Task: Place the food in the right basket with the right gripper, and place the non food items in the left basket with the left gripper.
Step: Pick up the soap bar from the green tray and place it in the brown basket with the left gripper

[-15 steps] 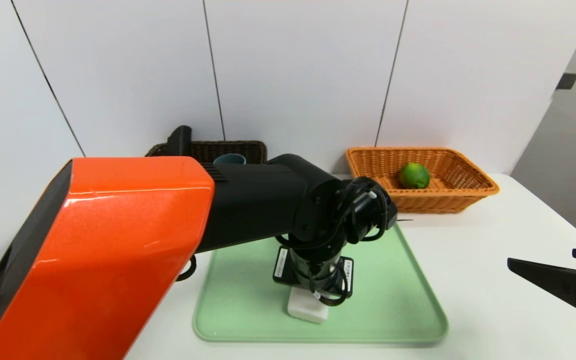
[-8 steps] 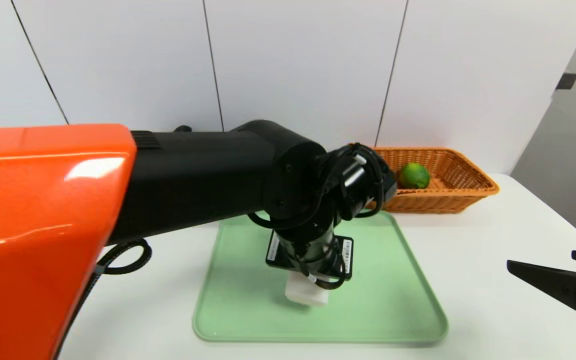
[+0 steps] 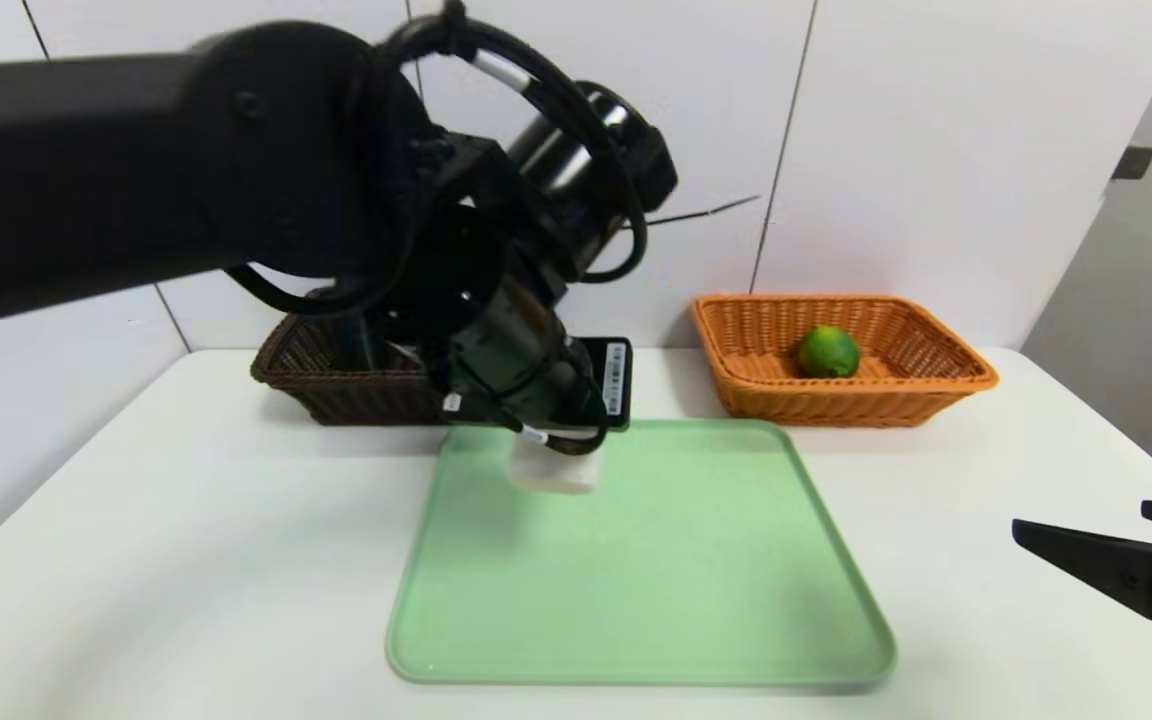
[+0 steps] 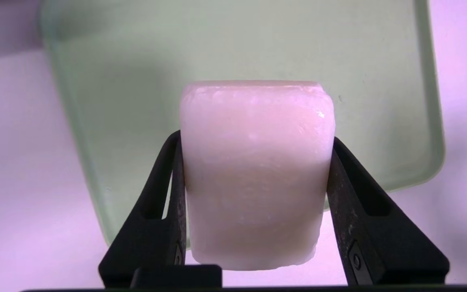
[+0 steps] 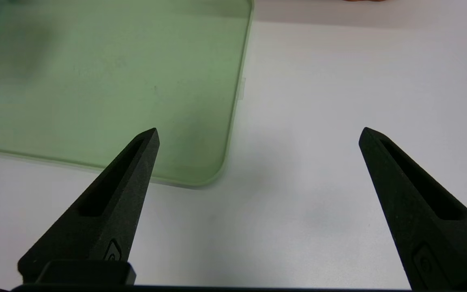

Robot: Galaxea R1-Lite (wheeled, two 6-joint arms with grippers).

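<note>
My left gripper (image 4: 255,138) is shut on the white soap block (image 4: 253,170), one finger pressed to each side. In the head view the block (image 3: 554,472) hangs under the black wrist, above the far left corner of the green tray (image 3: 686,570). It is just in front of the dark brown left basket (image 3: 336,390), whose inside is mostly hidden by the arm. The green lime (image 3: 828,351) lies in the orange-tan right basket (image 3: 936,395). My right gripper (image 3: 1081,518) (image 5: 258,130) hovers open and empty over the table, right of the tray.
The white table (image 3: 186,520) carries the tray in the middle and both baskets along the back wall. My raised left arm fills the upper left of the head view. The tray's near right corner (image 5: 213,174) lies by the right gripper.
My left gripper has lifted the soap block off the middle of the tray and carried it up and back toward the dark basket. The right gripper has stayed where it was.
</note>
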